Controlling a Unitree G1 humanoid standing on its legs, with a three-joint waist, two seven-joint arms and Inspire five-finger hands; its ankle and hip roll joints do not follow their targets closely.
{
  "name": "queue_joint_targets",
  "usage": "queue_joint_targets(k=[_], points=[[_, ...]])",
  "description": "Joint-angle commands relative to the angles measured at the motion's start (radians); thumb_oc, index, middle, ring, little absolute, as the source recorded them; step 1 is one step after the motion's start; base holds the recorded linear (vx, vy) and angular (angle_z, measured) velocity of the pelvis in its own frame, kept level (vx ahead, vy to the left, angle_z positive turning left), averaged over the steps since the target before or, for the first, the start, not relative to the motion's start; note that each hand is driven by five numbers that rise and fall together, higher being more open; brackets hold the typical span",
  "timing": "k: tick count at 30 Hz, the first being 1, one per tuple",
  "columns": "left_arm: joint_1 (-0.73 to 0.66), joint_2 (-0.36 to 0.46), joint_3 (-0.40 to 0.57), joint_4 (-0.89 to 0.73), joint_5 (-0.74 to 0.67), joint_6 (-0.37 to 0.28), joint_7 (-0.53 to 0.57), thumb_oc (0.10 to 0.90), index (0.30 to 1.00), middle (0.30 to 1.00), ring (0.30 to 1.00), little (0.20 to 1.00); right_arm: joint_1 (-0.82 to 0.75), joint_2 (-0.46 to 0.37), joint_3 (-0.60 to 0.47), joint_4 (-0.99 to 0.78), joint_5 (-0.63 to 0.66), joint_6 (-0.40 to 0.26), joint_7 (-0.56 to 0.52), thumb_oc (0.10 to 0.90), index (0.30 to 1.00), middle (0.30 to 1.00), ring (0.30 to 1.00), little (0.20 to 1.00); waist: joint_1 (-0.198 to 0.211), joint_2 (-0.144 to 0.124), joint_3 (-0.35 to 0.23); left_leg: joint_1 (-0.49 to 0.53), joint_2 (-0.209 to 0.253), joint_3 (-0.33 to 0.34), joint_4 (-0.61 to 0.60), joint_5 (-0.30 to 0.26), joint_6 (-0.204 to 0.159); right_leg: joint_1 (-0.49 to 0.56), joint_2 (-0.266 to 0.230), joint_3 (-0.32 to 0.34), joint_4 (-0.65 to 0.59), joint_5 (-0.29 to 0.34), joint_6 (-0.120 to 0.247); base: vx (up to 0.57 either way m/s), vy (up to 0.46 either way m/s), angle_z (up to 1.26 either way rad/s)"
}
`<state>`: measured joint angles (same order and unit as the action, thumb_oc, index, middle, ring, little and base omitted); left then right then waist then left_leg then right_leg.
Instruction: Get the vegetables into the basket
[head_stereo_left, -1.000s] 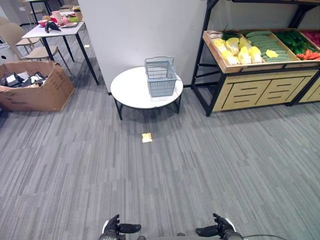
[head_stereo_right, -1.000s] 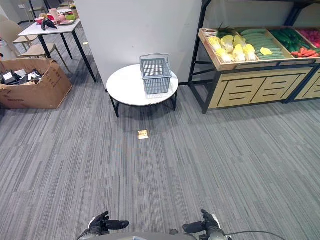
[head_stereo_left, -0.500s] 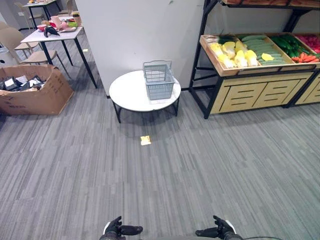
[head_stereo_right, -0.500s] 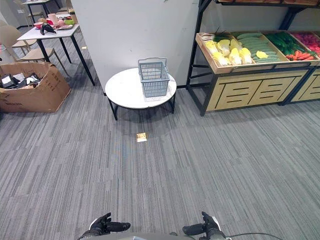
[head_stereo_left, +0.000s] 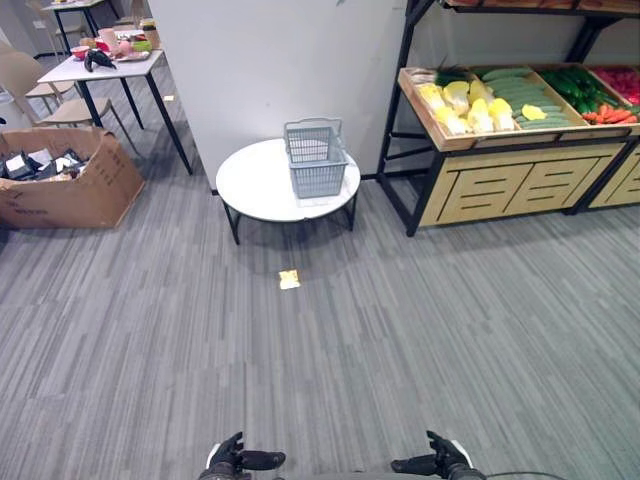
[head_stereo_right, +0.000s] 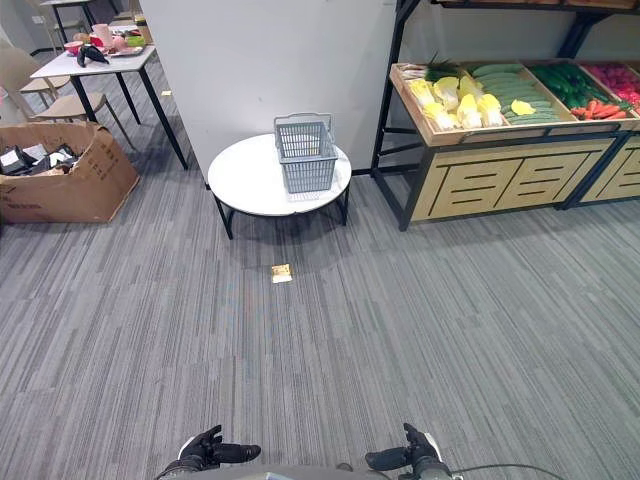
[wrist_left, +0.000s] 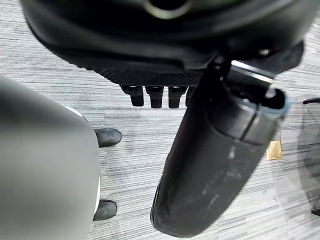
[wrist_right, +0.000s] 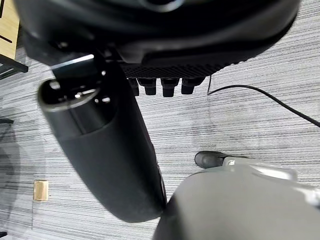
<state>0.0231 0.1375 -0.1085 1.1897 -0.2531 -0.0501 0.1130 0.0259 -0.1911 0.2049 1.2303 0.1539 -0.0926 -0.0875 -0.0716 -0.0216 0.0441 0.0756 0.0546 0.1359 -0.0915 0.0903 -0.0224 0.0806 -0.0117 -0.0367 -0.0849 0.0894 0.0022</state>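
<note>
in your left eye view the grey basket stands upright on the round white table, toward the table's right half, with its handle folded back. the vegetables lie in the wooden crate of the shelf unit to the right of the table, well apart from the basket: pale yellow cabbages beside long green ones, and red ones at the far right edge. a small yellow tag lies on the carpet just in front of the table. a cardboard box sits at the far left, and behind it a white desk carries some small items. at the bottom edge you see the left hand and the right hand, both low, empty, thumbs pointing toward each other.

your right eye view gives the same layout; the basket looks empty, though its inside is hard to make out from here.

in your left wrist view the left hand's fingers hang straight and relaxed over bare carpet, thumb standing out, grasping nothing.

your right wrist view shows the right hand's fingers likewise loose and straight above the carpet, holding nothing; the yellow tag shows on the floor.
</note>
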Motion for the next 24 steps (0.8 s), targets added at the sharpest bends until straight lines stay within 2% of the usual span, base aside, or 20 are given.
queue_joint_targets(k=[1, 5, 6, 7, 9, 12, 13, 14, 15, 17, 18, 19, 21, 23, 24], points=[[-0.092, 0.022, 0.069, 0.028, -0.068, -0.047, 0.053, 0.900, 1.000, 1.000, 1.000, 1.000, -0.073, -0.013, 0.019, 0.021, -0.020, -0.035, -0.029, 0.900, 1.000, 1.000, 1.000, 1.000, -0.008, -0.025, 0.086, 0.037, 0.076, 0.035, 0.075, -0.105, -0.027, -0.034, -0.030, -0.011, 0.099, -0.109, 0.017, -0.03, -0.172, 0.00], [-0.096, 0.027, 0.078, 0.022, -0.065, -0.047, 0.048, 0.900, 1.000, 1.000, 1.000, 1.000, -0.072, -0.024, 0.025, 0.007, -0.026, -0.033, -0.027, 0.900, 1.000, 1.000, 1.000, 1.000, 0.000, -0.052, 0.130, -0.102, 0.083, 0.015, 0.357, -0.093, -0.025, -0.027, -0.033, -0.009, 0.092, -0.106, -0.009, -0.03, -0.183, 0.09], [-0.096, 0.027, 0.078, 0.022, -0.065, -0.047, 0.048, 0.900, 1.000, 1.000, 1.000, 1.000, -0.072, -0.024, 0.025, 0.007, -0.027, -0.033, -0.026, 0.900, 1.000, 1.000, 1.000, 1.000, -0.002, -0.051, 0.129, -0.107, 0.084, 0.012, 0.362, -0.095, -0.025, -0.029, -0.032, -0.010, 0.093, -0.106, -0.009, 0.04, -0.138, 0.22], [-0.101, 0.026, 0.078, 0.018, -0.069, -0.047, 0.054, 0.900, 1.000, 1.000, 1.000, 1.000, -0.077, -0.035, 0.023, 0.009, -0.033, -0.029, -0.029, 0.900, 1.000, 1.000, 1.000, 1.000, 0.007, -0.065, 0.146, -0.176, 0.073, -0.003, 0.491, -0.066, -0.022, -0.014, -0.034, -0.010, 0.108, -0.121, -0.022, 0.07, -0.089, 0.25], [-0.101, 0.026, 0.075, 0.014, -0.073, -0.049, 0.058, 0.900, 1.000, 1.000, 1.000, 1.000, -0.072, -0.040, 0.022, 0.010, -0.035, -0.027, -0.027, 0.900, 1.000, 1.000, 1.000, 1.000, 0.011, -0.069, 0.155, -0.241, 0.079, 0.011, 0.446, -0.052, -0.015, 0.000, -0.036, -0.010, 0.110, -0.135, -0.022, 0.11, -0.036, 0.17], [-0.099, 0.025, 0.069, 0.012, -0.066, -0.050, 0.078, 0.900, 1.000, 1.000, 1.000, 1.000, -0.066, -0.044, 0.019, 0.006, -0.038, -0.024, -0.032, 0.900, 1.000, 1.000, 1.000, 1.000, 0.024, -0.067, 0.165, -0.290, 0.120, 0.050, 0.308, -0.013, -0.026, 0.033, -0.040, -0.002, 0.105, -0.160, -0.014, 0.17, 0.074, 0.03], [-0.100, 0.027, 0.067, 0.011, -0.068, -0.052, 0.085, 0.900, 1.000, 1.000, 1.000, 1.000, -0.065, -0.043, 0.022, 0.005, -0.043, -0.023, -0.036, 0.900, 1.000, 1.000, 1.000, 1.000, 0.029, -0.056, 0.171, -0.311, 0.134, 0.050, 0.249, 0.042, -0.043, 0.044, -0.030, 0.006, 0.108, -0.178, -0.013, 0.13, 0.067, -0.02], [-0.100, 0.027, 0.067, 0.011, -0.068, -0.052, 0.085, 0.900, 1.000, 1.000, 1.000, 1.000, -0.065, -0.043, 0.022, 0.005, -0.043, -0.023, -0.036, 0.900, 1.000, 1.000, 1.000, 1.000, 0.029, -0.056, 0.171, -0.310, 0.133, 0.050, 0.248, 0.043, -0.043, 0.044, -0.030, 0.006, 0.108, -0.178, -0.013, 0.22, 0.114, -0.10], [-0.098, 0.021, 0.061, 0.001, -0.083, -0.056, 0.099, 0.900, 1.000, 1.000, 1.000, 1.000, -0.062, -0.043, 0.028, 0.006, -0.050, -0.022, -0.041, 0.900, 1.000, 1.000, 1.000, 1.000, 0.044, -0.045, 0.182, -0.362, 0.141, 0.041, 0.195, 0.094, -0.062, 0.065, -0.022, 0.027, 0.112, -0.192, -0.012, 0.26, 0.125, -0.05], [-0.094, 0.015, 0.063, 0.000, -0.086, -0.059, 0.098, 0.900, 1.000, 1.000, 1.000, 1.000, -0.059, -0.039, 0.028, 0.009, -0.055, -0.022, -0.041, 0.900, 1.000, 1.000, 1.000, 1.000, 0.058, -0.032, 0.174, -0.377, 0.136, 0.007, 0.129, 0.116, -0.075, 0.100, -0.016, 0.058, 0.105, -0.211, -0.006, 0.35, 0.186, -0.16], [-0.089, 0.015, 0.064, 0.002, -0.086, -0.060, 0.095, 0.900, 1.000, 1.000, 1.000, 1.000, -0.057, -0.038, 0.029, 0.011, -0.059, -0.022, -0.038, 0.900, 1.000, 1.000, 1.000, 1.000, 0.061, -0.032, 0.173, -0.363, 0.127, 0.003, 0.134, 0.120, -0.078, 0.117, -0.020, 0.066, 0.101, -0.214, -0.004, 0.34, 0.226, -0.40], [-0.080, 0.014, 0.065, 0.001, -0.082, -0.055, 0.090, 0.900, 1.000, 1.000, 1.000, 1.000, -0.054, -0.034, 0.031, 0.010, -0.062, -0.021, -0.036, 0.900, 1.000, 1.000, 1.000, 1.000, 0.062, -0.029, 0.161, -0.331, 0.122, -0.003, 0.118, 0.099, -0.064, 0.127, -0.027, 0.078, 0.110, -0.227, 0.006, 0.29, 0.232, -0.53], [-0.081, 0.021, 0.067, 0.004, -0.070, -0.053, 0.091, 0.900, 1.000, 1.000, 1.000, 1.000, -0.048, -0.031, 0.023, 0.012, -0.061, -0.024, -0.041, 0.900, 1.000, 1.000, 1.000, 1.000, 0.054, -0.028, 0.150, -0.308, 0.118, 0.019, 0.109, 0.105, -0.060, 0.132, -0.038, 0.067, 0.110, -0.233, 0.012, 0.24, 0.245, -0.55], [-0.083, 0.025, 0.062, -0.002, -0.060, -0.053, 0.095, 0.900, 1.000, 1.000, 1.000, 1.000, -0.046, -0.030, 0.012, 0.007, -0.056, -0.023, -0.054, 0.900, 1.000, 1.000, 1.000, 1.000, 0.049, -0.034, 0.143, -0.295, 0.096, 0.032, 0.131, 0.070, -0.035, 0.121, -0.061, 0.072, 0.135, -0.233, 0.034, 0.16, 0.204, -0.47], [-0.083, 0.025, 0.062, -0.003, -0.060, -0.053, 0.095, 0.900, 1.000, 1.000, 1.000, 1.000, -0.046, -0.029, 0.012, 0.007, -0.056, -0.023, -0.054, 0.900, 1.000, 1.000, 1.000, 1.000, 0.049, -0.035, 0.143, -0.295, 0.096, 0.033, 0.133, 0.069, -0.034, 0.121, -0.062, 0.072, 0.135, -0.234, 0.034, 0.17, 0.224, -0.33]])
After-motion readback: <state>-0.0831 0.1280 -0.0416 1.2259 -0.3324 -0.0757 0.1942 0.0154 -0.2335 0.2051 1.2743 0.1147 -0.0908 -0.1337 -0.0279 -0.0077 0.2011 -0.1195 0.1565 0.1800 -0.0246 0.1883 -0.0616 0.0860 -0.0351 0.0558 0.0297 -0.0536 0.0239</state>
